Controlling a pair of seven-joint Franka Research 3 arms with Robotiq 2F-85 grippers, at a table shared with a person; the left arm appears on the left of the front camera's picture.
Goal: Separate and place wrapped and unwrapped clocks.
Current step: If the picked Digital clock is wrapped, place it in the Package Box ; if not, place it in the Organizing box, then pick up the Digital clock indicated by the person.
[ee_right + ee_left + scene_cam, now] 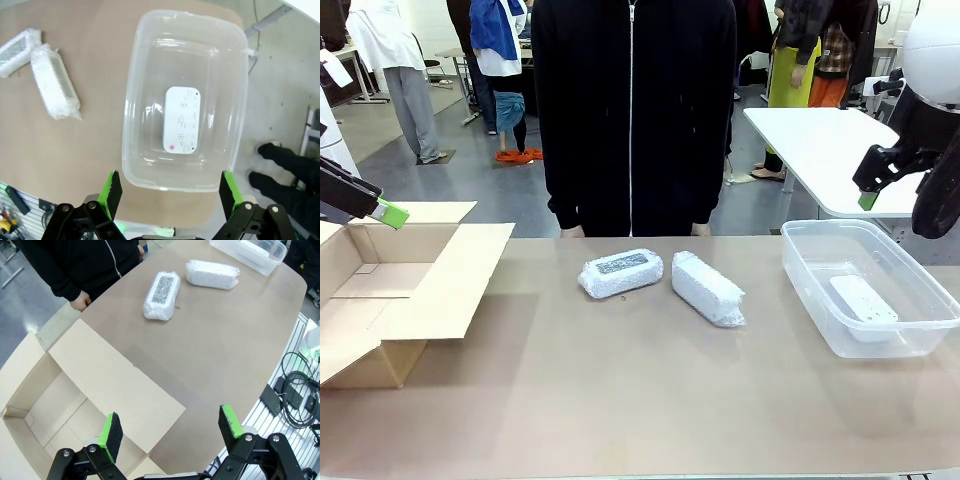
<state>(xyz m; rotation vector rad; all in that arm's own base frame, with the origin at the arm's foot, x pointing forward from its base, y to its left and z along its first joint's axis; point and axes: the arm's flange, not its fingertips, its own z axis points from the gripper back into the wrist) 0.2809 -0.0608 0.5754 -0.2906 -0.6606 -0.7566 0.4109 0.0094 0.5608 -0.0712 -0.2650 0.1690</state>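
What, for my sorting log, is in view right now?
wrapped clocks: 2, whitish bubble wrap, mid-table, close together.
bare clock: 1, white, inside the tub.
tub: 1, clear, table's right side.
box: 1, brown cardboard, open, table's left side.
table: 1, tan.
second table: 1, white, behind the tub.
person: 1, black jacket, far side.
left end effector: 1, black with green pads, open, over the box.
right end effector: 1, same colours, open, over the tub.

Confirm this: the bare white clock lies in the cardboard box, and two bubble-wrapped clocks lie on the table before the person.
Not quite. The bare white clock lies in the clear plastic tub, not the cardboard box, as the right wrist view shows. The two bubble-wrapped clocks do lie on the table before the person.
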